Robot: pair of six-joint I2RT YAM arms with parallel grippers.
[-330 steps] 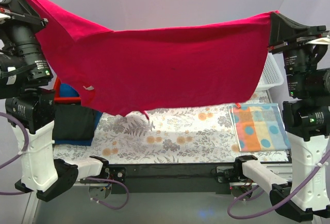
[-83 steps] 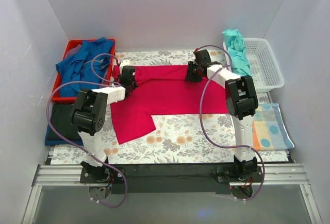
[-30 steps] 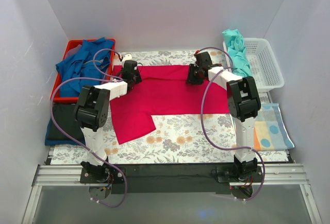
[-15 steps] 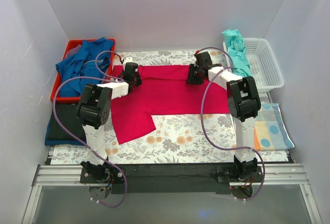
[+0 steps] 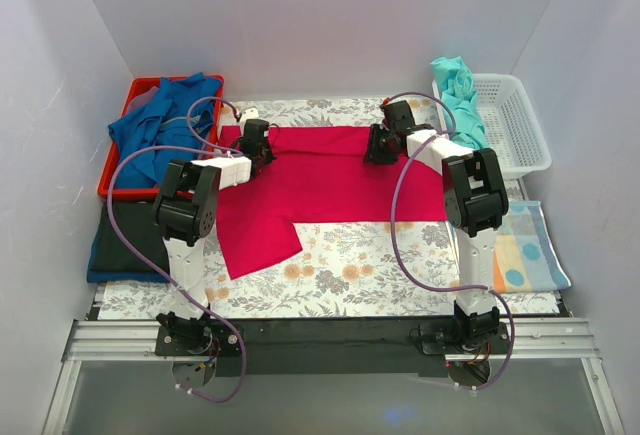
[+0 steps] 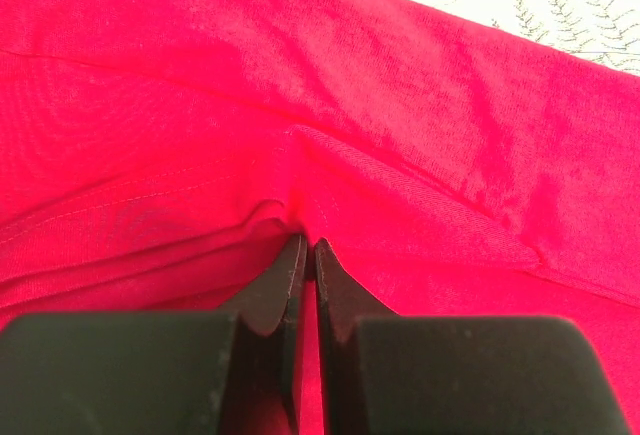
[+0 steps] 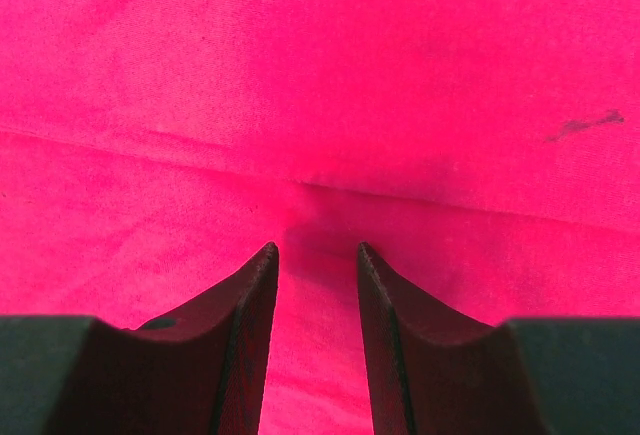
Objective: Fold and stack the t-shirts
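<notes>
A crimson-pink t-shirt [image 5: 330, 180] lies spread flat across the back half of the floral table cover, one sleeve flap reaching toward the front left. My left gripper [image 5: 259, 147] is at its far-left edge, and in the left wrist view the left gripper [image 6: 308, 247] is shut on a pinched ridge of the red cloth [image 6: 400, 105]. My right gripper [image 5: 379, 145] rests on the shirt's far edge near the middle; in the right wrist view the right gripper [image 7: 313, 251] is open, fingertips down on the flat pink fabric [image 7: 320, 75] with nothing gripped. A teal t-shirt [image 5: 458, 95] hangs over the basket.
A red tray [image 5: 112, 181] at the back left holds crumpled blue t-shirts [image 5: 160, 125]. A folded black t-shirt [image 5: 125, 240] lies in front of it. A white basket [image 5: 515, 135] stands at the back right, and the orange-and-blue patchwork cloth [image 5: 525, 245] lies at the right edge.
The left jaws have closed on a fold of the crimson-pink shirt's far-left edge. The right gripper has opened and moved down to the shirt.
</notes>
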